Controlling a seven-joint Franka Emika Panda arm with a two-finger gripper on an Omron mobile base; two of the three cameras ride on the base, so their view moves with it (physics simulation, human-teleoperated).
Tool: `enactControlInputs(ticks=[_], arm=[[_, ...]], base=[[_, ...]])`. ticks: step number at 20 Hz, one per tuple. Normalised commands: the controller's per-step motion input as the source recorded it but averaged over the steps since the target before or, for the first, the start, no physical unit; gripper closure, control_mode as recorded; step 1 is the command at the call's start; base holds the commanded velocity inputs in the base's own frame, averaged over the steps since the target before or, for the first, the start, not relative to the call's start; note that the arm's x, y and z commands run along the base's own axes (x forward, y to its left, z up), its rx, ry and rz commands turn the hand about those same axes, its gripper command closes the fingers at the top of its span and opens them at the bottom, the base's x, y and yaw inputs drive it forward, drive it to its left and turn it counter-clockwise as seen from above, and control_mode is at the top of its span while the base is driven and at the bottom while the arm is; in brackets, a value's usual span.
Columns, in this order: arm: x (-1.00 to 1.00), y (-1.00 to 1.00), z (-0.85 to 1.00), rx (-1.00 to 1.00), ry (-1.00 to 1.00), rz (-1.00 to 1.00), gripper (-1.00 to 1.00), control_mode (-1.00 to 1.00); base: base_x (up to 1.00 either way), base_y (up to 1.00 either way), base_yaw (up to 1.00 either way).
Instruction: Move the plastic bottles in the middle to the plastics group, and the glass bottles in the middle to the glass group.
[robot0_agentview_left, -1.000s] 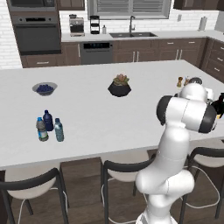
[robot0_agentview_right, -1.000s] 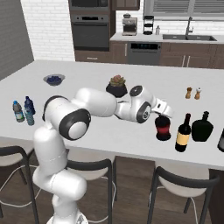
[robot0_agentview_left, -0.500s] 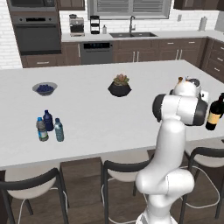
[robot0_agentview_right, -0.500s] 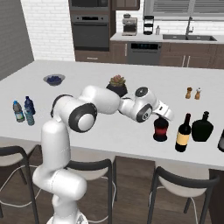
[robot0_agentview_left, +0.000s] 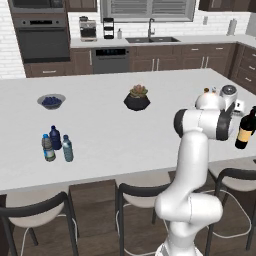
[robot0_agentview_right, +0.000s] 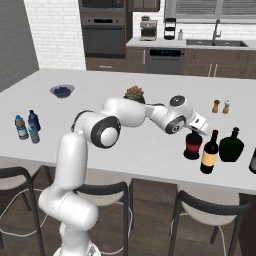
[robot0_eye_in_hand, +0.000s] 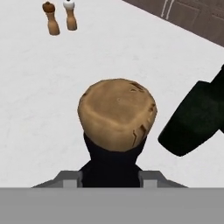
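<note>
The squat dark bottle with a red label stands on the island, left of the tall dark wine bottle with a tan label. My gripper is shut on its dark neck, just under the brown cork. The black glossy bottle of the glass group stands right of the wine bottle. At the far left, the small pale-blue bottle stands with the dark-blue bottle and the greyish clear bottle.
Two shakers stand behind the glass bottles. A potted plant and a bowl sit farther back on the island. Another dark bottle is close beside the cork. Stools line the near edge.
The arm has turned a little, and the gripper with the squat bottle has shifted slightly right, toward the wine bottle. The other bottles have not moved.
</note>
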Motion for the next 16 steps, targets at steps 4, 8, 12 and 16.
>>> enactControlInputs(ticks=[4,8,12,16], arm=[[0.09,-0.23,-0.28,0.00,0.00,0.00,1.00,-1.00],[0.00,-0.15,-0.43,0.00,-0.01,0.00,1.00,-1.00],[-0.05,-0.03,-0.51,0.00,-0.02,0.00,1.00,-1.00],[-0.18,0.06,-0.62,0.00,-0.01,0.00,1.00,-1.00]], base=[[0.00,0.00,0.00],[0.00,0.00,0.00],[0.00,0.00,0.00],[0.00,0.00,0.00]])
